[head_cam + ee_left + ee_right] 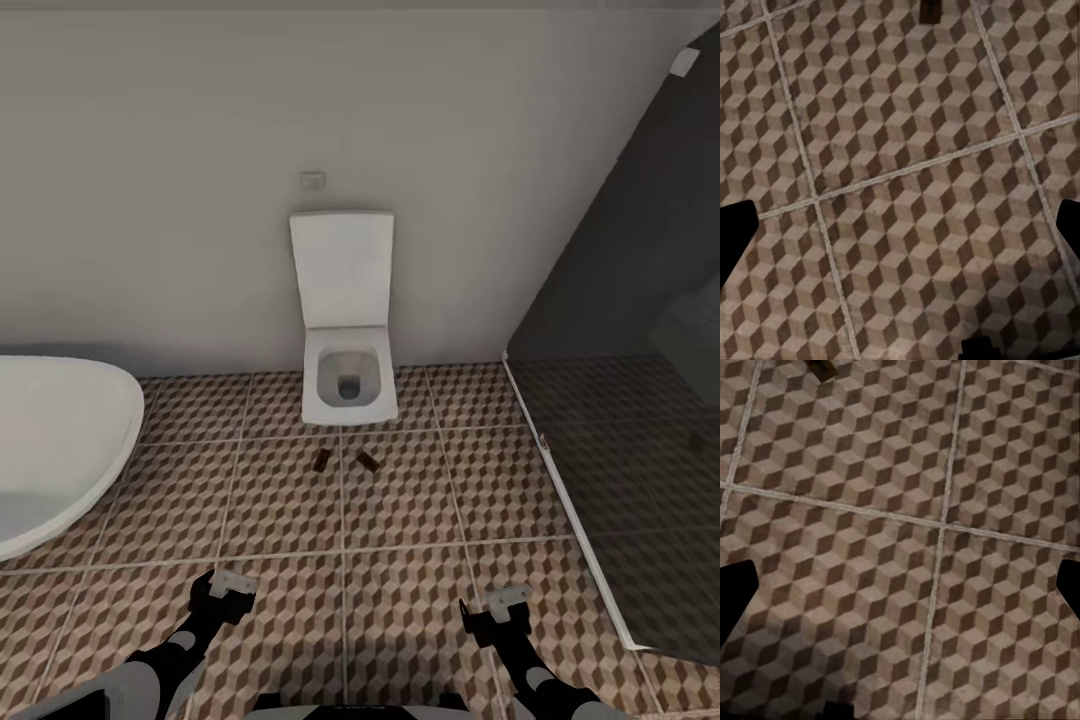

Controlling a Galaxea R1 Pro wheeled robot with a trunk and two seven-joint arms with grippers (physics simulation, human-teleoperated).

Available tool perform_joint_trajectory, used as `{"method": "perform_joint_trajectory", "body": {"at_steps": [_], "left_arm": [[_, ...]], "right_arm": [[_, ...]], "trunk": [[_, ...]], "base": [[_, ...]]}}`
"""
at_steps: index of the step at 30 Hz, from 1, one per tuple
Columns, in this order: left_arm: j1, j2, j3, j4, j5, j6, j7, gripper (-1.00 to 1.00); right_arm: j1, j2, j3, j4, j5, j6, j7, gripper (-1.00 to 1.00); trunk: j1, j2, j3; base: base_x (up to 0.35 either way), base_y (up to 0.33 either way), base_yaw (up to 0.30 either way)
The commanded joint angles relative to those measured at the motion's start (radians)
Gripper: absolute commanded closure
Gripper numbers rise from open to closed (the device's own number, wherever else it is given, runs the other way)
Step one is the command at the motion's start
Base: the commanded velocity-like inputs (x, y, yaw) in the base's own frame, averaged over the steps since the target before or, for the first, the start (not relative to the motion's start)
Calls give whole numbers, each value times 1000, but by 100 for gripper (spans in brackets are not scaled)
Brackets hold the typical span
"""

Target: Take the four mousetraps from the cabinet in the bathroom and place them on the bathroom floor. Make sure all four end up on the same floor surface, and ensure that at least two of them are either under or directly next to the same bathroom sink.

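Head view, floor: the bathroom floor, tiled in a brown, beige and white cube pattern with pale grout, spreads from the wall to the robot.
Head view, mousetraps: two mousetraps lie flat on the tiles just in front of the toilet, the left mousetrap and the right mousetrap near each other but apart.
Head view, surroundings: a white curved bathtub sits at the left; a dark glass shower screen stands at the right.
Head view, arms: the left gripper and right gripper hang low over the tiles, well short of the traps, each holding nothing.
Left wrist view: the left gripper looks down on bare tiles, its dark fingertips set wide at the frame's two sides with nothing between them; one mousetrap shows at the edge.
Right wrist view: the right gripper likewise has its fingertips spread wide over tiles, empty; a mousetrap is partly cut off at the edge.
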Motion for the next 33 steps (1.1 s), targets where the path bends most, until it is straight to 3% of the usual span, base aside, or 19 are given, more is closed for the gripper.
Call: {"method": "perform_joint_trajectory", "body": {"at_steps": [1, 9, 17, 22, 33], "left_arm": [[0, 0, -7, 1, 2, -3, 2, -100], [0, 0, -5, 1, 18, -3, 3, -100], [25, 1, -4, 1, 117, -3, 3, -100], [46, 1, -4, 1, 151, -3, 2, -100], [72, 0, -5, 1, 162, -3, 2, -100]], "right_arm": [[-1, 0, 9, 1, -9, -2, -6, -100], [-1, -3, 9, 1, -34, -3, -5, -100], [-1, -3, 9, 1, -37, -3, -5, -100], [-1, -2, 10, 1, -38, -3, -5, -100], [-1, -2, 10, 1, -38, -3, -4, -100]], "trunk": [[1, -1, 0], [1, -1, 13], [1, -1, 26], [1, -1, 34], [1, -1, 52]], "base": [[0, 0, -123], [0, 0, -124], [0, 0, -126], [0, 0, -126], [0, 0, -126]]}}
